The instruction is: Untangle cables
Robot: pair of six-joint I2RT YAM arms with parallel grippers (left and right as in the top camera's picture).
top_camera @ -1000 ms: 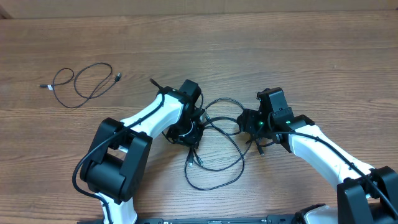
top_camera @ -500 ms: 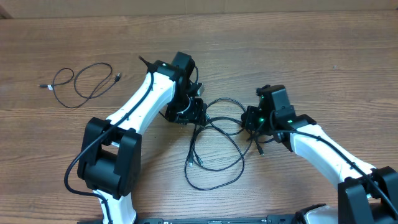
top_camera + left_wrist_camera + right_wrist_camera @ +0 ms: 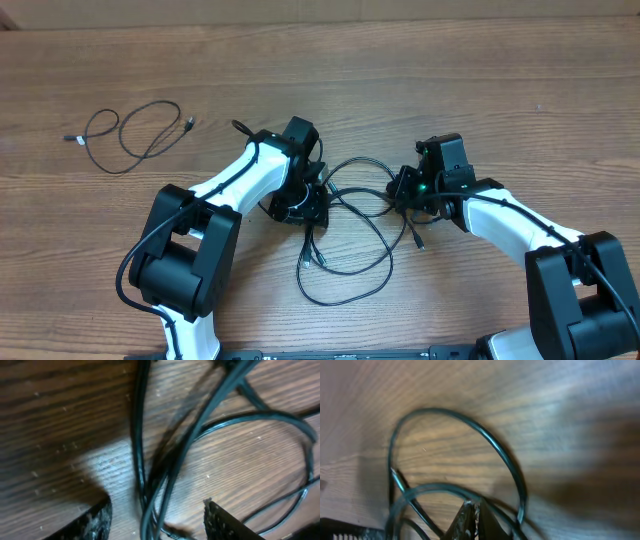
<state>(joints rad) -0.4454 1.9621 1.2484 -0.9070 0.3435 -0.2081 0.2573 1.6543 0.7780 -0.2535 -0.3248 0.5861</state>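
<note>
Right gripper (image 3: 471,519) is clenched shut at the tangle's right edge; left gripper (image 3: 156,520) stands released, astride several strands. Cables (image 3: 345,302) lie mid-frame overhead. Left should close on one strand only, then draw apart slowly.

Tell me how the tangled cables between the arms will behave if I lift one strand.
Likely floppy: the tangled cables lie in loose, uneven loops flat on the table, so they should sag rather than hold shape. Probably light, being thin. Crossed strands near the left gripper may snag and come up together.
</note>
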